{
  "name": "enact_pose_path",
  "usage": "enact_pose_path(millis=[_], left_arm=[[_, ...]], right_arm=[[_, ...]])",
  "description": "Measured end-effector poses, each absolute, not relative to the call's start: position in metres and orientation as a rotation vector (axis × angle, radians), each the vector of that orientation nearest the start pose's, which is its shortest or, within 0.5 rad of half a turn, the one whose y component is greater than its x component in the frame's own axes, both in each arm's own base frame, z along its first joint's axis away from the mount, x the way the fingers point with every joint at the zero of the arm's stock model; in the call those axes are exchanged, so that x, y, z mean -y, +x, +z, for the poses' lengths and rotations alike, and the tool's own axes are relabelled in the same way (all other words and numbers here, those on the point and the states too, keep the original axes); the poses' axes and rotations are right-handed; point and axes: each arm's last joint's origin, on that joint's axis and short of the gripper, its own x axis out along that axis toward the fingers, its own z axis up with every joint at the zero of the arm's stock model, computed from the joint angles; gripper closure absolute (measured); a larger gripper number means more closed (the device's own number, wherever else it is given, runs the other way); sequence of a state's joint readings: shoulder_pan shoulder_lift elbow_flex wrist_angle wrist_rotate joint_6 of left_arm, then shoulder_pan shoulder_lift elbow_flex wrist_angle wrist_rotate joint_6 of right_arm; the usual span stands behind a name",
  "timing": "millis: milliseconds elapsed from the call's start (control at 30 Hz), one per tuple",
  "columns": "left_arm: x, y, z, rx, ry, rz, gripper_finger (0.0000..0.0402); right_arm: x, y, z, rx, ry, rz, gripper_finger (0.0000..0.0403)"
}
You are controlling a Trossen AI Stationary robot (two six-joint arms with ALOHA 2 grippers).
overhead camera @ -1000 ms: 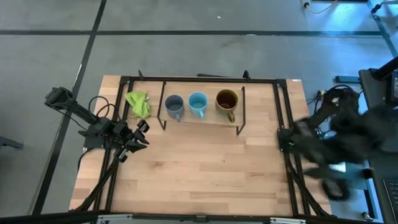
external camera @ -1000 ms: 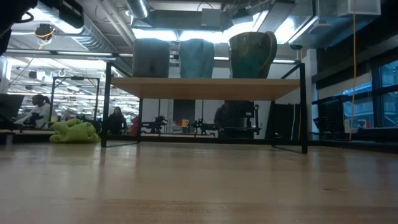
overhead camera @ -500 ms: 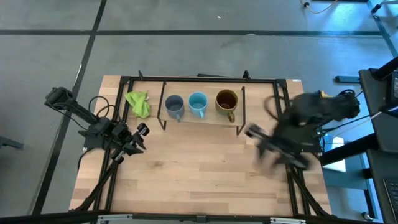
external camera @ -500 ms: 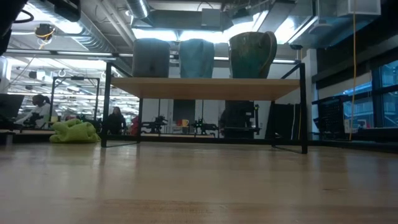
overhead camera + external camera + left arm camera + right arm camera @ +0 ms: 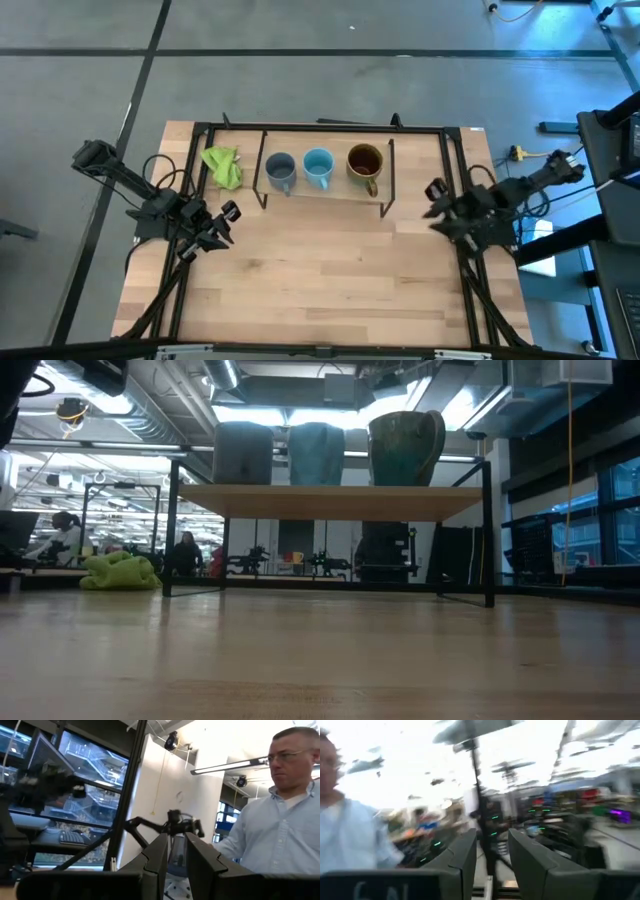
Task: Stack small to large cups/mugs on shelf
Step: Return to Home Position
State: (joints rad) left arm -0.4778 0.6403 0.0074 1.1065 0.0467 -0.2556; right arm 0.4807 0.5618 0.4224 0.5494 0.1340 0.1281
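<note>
2 dark jointed arms (image 5: 130, 185), black cables (image 5: 160, 180), angular left hand (image 5: 175, 842)

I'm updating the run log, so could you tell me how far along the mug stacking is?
Done: the grey-blue mug, sky-blue mug and brown mug stand in a row on the shelf, the bigger brown one at one end. In hand: nothing; the left gripper and right gripper hang at the sides of the table, jaws open and empty. Left: seemingly only parking the arms.

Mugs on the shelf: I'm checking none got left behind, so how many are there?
3, in a row on the shelf: grey-blue mug at the left end, sky-blue mug in the middle, brown-olive mug at the right end. None appears hidden.
</note>
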Motion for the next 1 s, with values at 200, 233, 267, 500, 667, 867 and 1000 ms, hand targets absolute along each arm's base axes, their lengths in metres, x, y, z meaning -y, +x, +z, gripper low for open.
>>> enact_pose_path(millis=[200, 233, 267, 500, 667, 867, 1000], left_arm=[[0.058, 0.117, 0.203, 0.343, -0.355, -0.431, 0.0343], [0.057, 0.118, 0.201, 0.324, -0.357, -0.386, 0.0343], [0.056, 0.119, 0.199, 0.307, -0.358, -0.347, 0.0343], [0.054, 0.119, 0.199, 0.316, -0.348, -0.293, 0.0343], [0.054, 0.119, 0.198, 0.308, -0.344, -0.287, 0.0343], [0.052, 0.123, 0.191, 0.239, -0.315, -0.273, 0.0343], [0.053, 0.126, 0.177, 0.094, -0.263, -0.297, 0.0343]], right_arm=[[-0.05, 0.101, 0.249, 0.363, 0.295, 0.239, 0.0287], [-0.047, 0.099, 0.243, 0.375, 0.309, 0.209, 0.0287], [-0.045, 0.097, 0.234, 0.365, 0.314, 0.169, 0.0287], [-0.038, 0.089, 0.191, 0.211, 0.418, 0.077, 0.0287], [-0.037, 0.086, 0.185, 0.168, 0.376, 0.117, 0.0287], [-0.035, 0.089, 0.172, 0.053, 0.363, 0.033, 0.0287], [-0.036, 0.09, 0.171, 0.043, 0.25, 0.024, 0.0287]])
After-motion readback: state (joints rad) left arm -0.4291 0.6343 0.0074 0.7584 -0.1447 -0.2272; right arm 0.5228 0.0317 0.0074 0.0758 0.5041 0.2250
